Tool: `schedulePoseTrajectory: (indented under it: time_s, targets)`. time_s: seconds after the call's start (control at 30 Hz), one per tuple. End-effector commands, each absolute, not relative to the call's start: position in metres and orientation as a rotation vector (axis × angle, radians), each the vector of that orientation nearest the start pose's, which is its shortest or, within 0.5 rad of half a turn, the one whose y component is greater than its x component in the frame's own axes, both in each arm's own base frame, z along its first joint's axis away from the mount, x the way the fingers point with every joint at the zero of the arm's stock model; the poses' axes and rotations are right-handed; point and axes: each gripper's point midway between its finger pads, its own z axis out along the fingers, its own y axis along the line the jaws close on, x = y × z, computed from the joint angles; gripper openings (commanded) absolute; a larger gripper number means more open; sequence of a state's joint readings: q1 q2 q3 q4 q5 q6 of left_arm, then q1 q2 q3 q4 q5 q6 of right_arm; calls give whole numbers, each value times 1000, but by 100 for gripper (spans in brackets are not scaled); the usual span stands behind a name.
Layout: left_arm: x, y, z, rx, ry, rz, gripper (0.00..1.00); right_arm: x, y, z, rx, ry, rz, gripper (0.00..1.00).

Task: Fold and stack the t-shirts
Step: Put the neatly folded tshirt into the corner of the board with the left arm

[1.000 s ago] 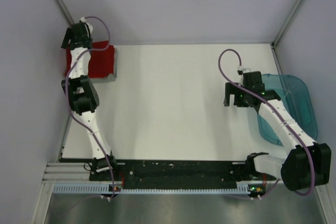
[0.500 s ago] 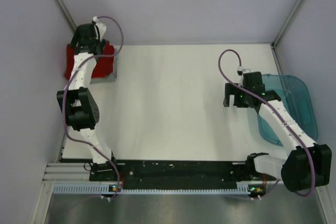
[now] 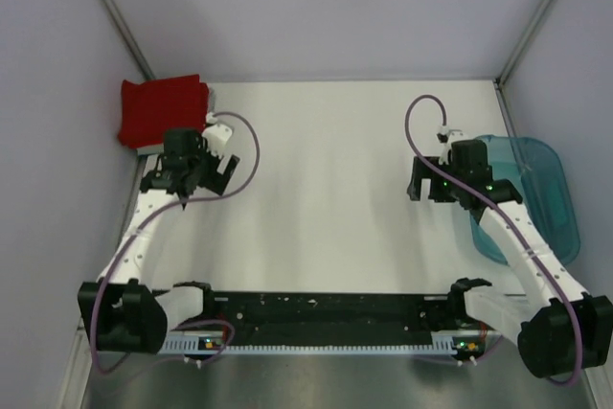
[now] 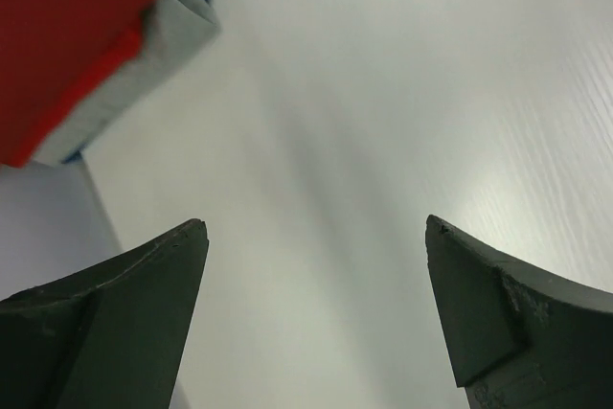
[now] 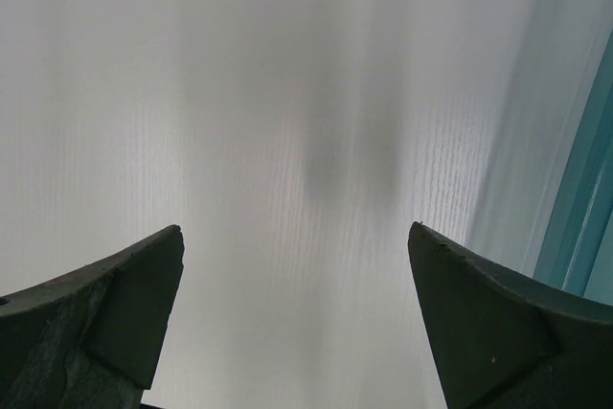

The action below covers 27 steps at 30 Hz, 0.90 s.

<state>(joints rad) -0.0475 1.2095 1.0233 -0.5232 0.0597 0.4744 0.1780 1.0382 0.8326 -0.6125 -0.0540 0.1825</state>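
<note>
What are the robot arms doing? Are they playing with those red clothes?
Their job is folding t-shirts into a pile. The folded stack of soft cloth t-shirts, dark red on top, brighter red and grey underneath, sits in the far left corner of the white table. The left hand hovers open near it, holding nothing. The right hand is open and empty too, beside the see-through teal plastic tub.

i see bright, even overhead light, soft grey shadow streaks on the white table, slight glare in my left wrist view, and near-black, underlit fingers up close.
</note>
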Motion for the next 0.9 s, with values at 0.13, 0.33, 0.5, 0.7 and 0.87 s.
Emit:
schedulePoseTrajectory:
  time_s: [0.13, 0.33, 0.5, 0.7, 0.87]
  targets:
    - [282, -32, 126, 630, 2058, -4, 99, 277, 69, 155, -29, 2278, 272, 99]
    - [277, -40, 126, 602, 1989, -46, 99, 279, 70, 153, -28, 2258, 284, 99]
    - [289, -42, 122, 441, 1922, -86, 99, 281, 69, 154, -28, 2247, 273, 99]
    - [287, -38, 109, 437, 1913, -56, 99, 278, 65, 152, -10, 2241, 255, 99]
    - [289, -35, 107, 415, 1923, -46, 99, 278, 63, 153, -6, 2230, 244, 99]
